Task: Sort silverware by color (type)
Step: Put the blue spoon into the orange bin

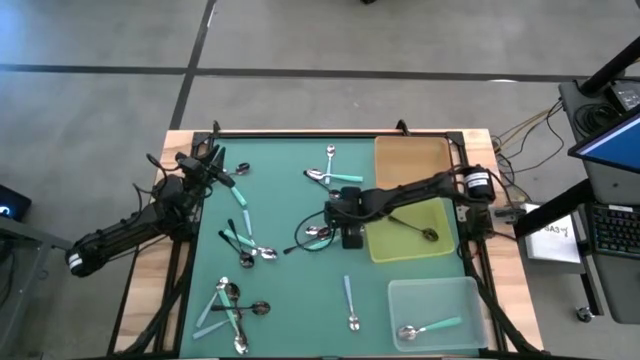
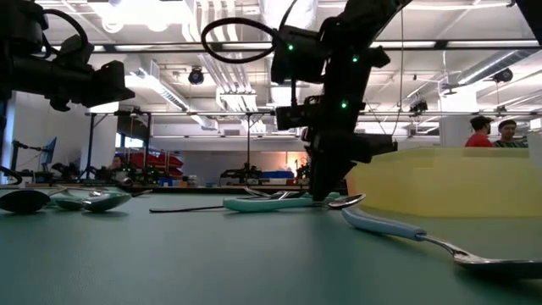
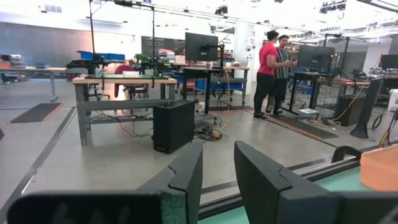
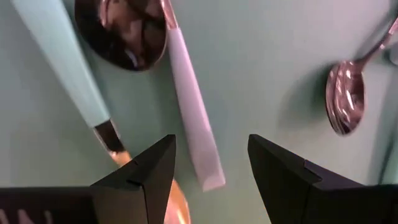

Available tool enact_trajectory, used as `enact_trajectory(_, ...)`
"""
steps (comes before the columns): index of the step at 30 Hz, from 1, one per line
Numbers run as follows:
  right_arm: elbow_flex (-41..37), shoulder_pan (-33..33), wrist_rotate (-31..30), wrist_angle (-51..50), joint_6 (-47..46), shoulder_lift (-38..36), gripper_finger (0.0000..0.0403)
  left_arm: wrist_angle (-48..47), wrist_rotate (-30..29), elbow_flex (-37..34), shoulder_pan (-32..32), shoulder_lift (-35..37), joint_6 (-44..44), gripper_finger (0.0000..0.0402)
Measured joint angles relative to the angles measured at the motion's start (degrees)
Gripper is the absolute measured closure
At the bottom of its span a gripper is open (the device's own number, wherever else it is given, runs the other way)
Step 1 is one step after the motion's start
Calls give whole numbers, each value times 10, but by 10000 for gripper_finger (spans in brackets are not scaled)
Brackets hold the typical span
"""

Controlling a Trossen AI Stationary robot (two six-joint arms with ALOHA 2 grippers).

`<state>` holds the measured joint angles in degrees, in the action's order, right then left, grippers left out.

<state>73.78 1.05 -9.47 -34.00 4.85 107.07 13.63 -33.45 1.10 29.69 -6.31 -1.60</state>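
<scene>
Silverware lies scattered on the green mat [image 1: 290,290]: teal-handled, silver and dark spoons in clusters [image 1: 240,242], [image 1: 230,305], [image 1: 335,177]. My right gripper [image 4: 211,146] stands open, pointing steeply down just above a cluster near the mat's middle [image 1: 318,235]. Its fingers stand on either side of a pale-handled spoon's handle end [image 4: 198,149]. A teal handle [image 4: 62,68] and a silver bowl [image 4: 124,31] lie beside it. My left gripper [image 3: 217,180] waits open at the mat's far left [image 1: 212,162], pointing level, with nothing between its fingers.
A yellow tray [image 1: 385,250] right of my right gripper holds a dark spoon [image 1: 415,228]. A brown tray [image 1: 410,160] sits behind it. A clear tray [image 1: 440,295] at the near right holds a teal-handled spoon [image 1: 432,328]. Two people [image 3: 273,68] stand in the room beyond.
</scene>
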Motion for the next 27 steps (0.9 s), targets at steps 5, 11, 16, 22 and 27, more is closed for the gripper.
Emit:
enact_trajectory(5,0,16,63,21,-3,1,213,0,0,0,0,0,0,325)
enact_trajectory(11,0,22,100,18,-10,8,260,0,0,0,0,0,0,325)
enact_trajectory(16,2,21,101,18,8,32,295,0,0,0,0,0,0,325)
enact_trajectory(22,4,23,104,17,0,70,324,0,0,0,0,0,0,325)
enact_trajectory(27,10,23,103,10,-16,57,369,0,0,0,0,0,0,325)
